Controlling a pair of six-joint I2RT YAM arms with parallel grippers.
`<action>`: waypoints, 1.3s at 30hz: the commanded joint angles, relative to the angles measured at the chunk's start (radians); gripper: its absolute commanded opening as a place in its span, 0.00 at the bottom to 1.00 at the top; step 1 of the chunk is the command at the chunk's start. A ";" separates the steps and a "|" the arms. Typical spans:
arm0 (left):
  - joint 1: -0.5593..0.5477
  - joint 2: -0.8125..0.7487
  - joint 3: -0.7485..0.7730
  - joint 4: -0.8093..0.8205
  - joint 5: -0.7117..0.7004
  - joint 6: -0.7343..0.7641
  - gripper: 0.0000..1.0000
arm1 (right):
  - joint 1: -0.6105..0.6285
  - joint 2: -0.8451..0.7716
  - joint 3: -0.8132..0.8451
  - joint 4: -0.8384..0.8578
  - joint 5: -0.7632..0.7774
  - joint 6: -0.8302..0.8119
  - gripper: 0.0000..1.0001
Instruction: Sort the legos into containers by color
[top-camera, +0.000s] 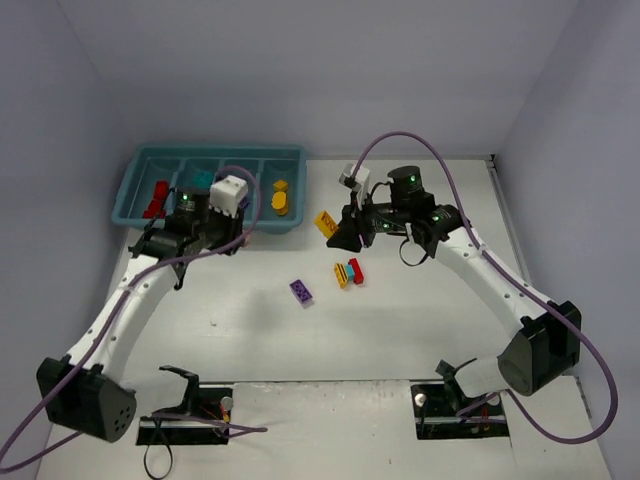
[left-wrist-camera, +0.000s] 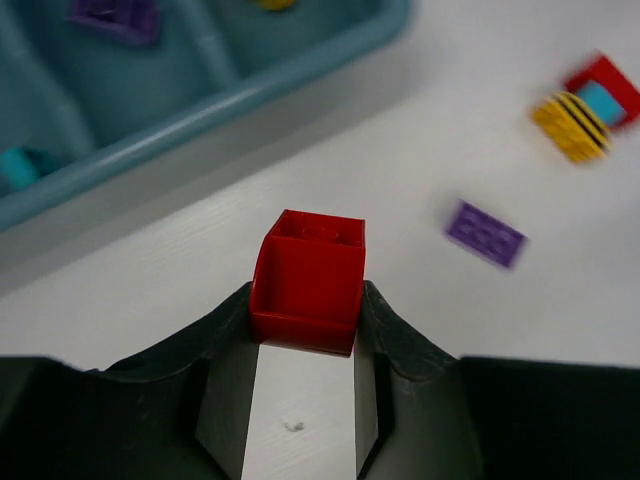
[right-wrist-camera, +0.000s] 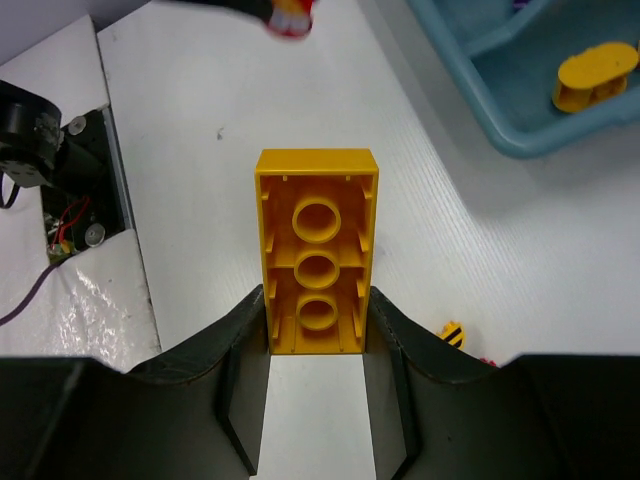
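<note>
Two wrist views: left claw (left-wrist-camera: 307, 302) clamps red brick (left-wrist-camera: 308, 275), right claw (right-wrist-camera: 315, 300) yellow brick (right-wrist-camera: 318, 235)

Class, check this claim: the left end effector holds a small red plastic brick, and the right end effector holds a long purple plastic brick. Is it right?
Not quite. The long plastic brick in the right end effector is yellow, not purple; the right wrist view shows it. The left end effector does hold a small red plastic brick.
</note>
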 joint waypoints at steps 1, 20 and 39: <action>0.112 0.105 0.139 0.138 -0.357 -0.146 0.00 | 0.001 -0.038 -0.012 0.072 0.075 0.039 0.00; 0.560 0.815 0.710 0.210 -0.423 -0.191 0.23 | 0.004 0.003 -0.047 0.141 0.148 0.125 0.00; 0.504 0.568 0.635 0.205 -0.287 -0.347 0.69 | 0.058 0.490 0.307 0.340 0.338 0.211 0.00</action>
